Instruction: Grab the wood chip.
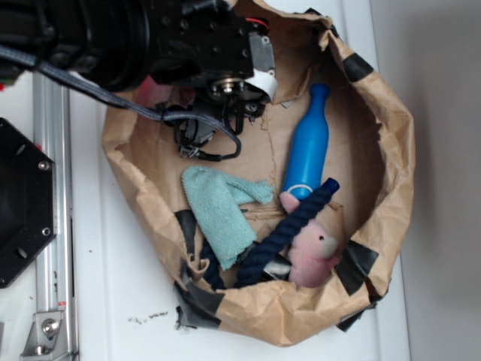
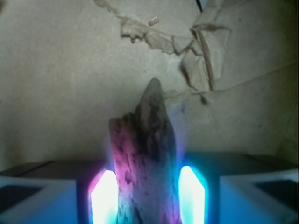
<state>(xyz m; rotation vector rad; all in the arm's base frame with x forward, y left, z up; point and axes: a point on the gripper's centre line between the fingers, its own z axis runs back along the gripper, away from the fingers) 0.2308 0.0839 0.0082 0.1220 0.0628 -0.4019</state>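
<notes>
In the wrist view the wood chip (image 2: 147,135) is a rough brown chunk with a pointed, splintered tip. It stands upright between my two lit pads, one glowing white-pink (image 2: 103,196) on the left and one cyan (image 2: 191,193) on the right. My gripper (image 2: 145,189) is shut on its lower part, with both pads against its sides. Brown paper lies beneath it. In the exterior view the gripper (image 1: 201,134) hangs under the black arm at the upper left of the paper nest, and the chip is hidden there.
A crumpled brown paper nest (image 1: 391,150) with raised walls holds a blue bottle (image 1: 309,143), a teal cloth (image 1: 222,210), a navy rope (image 1: 289,226) and a pink plush toy (image 1: 312,252). Torn paper flaps (image 2: 196,60) lie ahead. A metal rail (image 1: 52,188) runs along the left.
</notes>
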